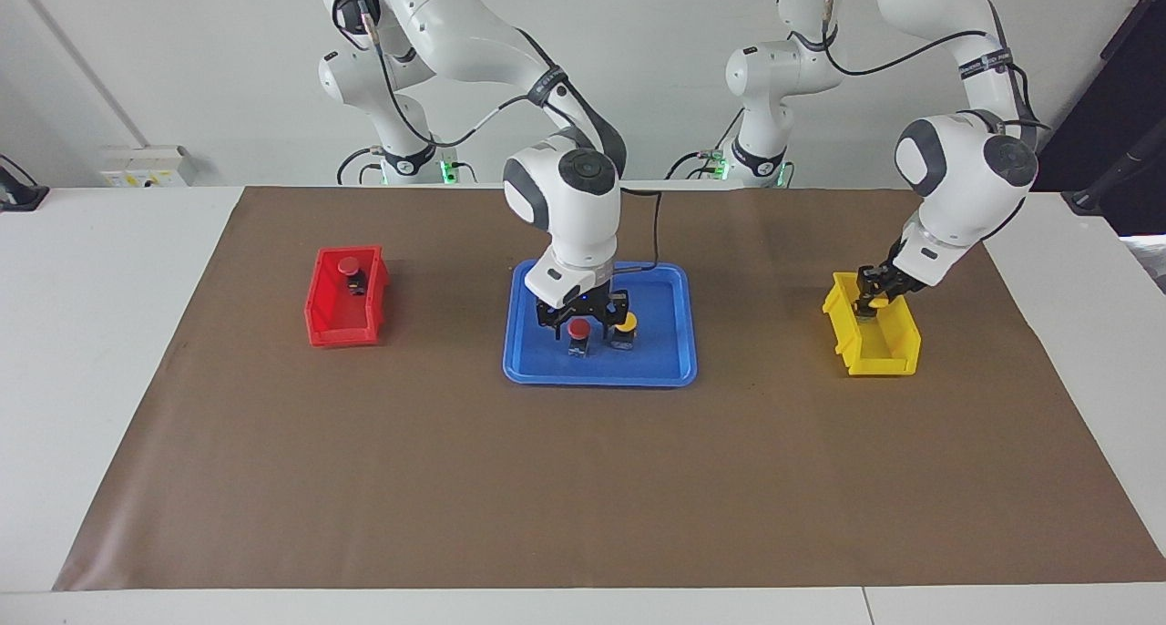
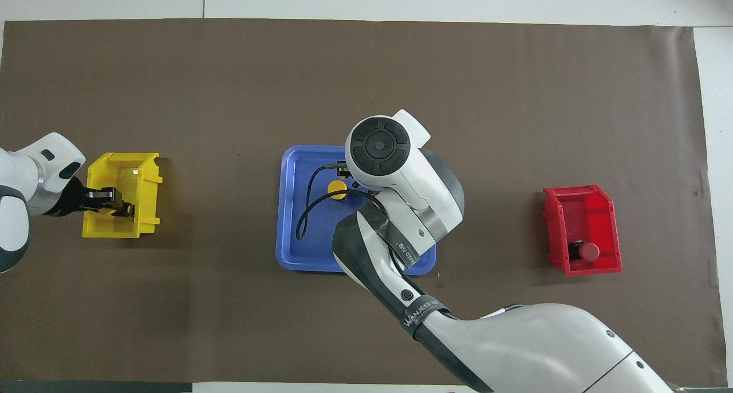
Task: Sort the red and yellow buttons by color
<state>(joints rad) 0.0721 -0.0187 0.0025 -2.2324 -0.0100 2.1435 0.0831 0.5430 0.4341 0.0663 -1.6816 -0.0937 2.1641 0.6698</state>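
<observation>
On the blue tray [image 1: 658, 363] a red button [image 1: 577, 328] stands beside a yellow button [image 1: 625, 322], toward the right arm's end. My right gripper [image 1: 577, 319] is lowered over the red button, open, its fingers still above the cap. In the overhead view the right wrist hides that button and the gripper; only the tray's yellow button [image 2: 337, 188] shows. My left gripper [image 1: 873, 299] reaches down into the yellow bin [image 1: 888, 353], shut on a second yellow button [image 1: 878, 303]. Another red button [image 1: 348, 266] lies in the red bin [image 1: 332, 330].
The tray sits mid-table on a brown mat [image 1: 583, 479]. The red bin [image 2: 607, 209] is toward the right arm's end and the yellow bin [image 2: 109, 228] toward the left arm's end. A black cable [image 2: 303, 209] loops over the tray from the right wrist.
</observation>
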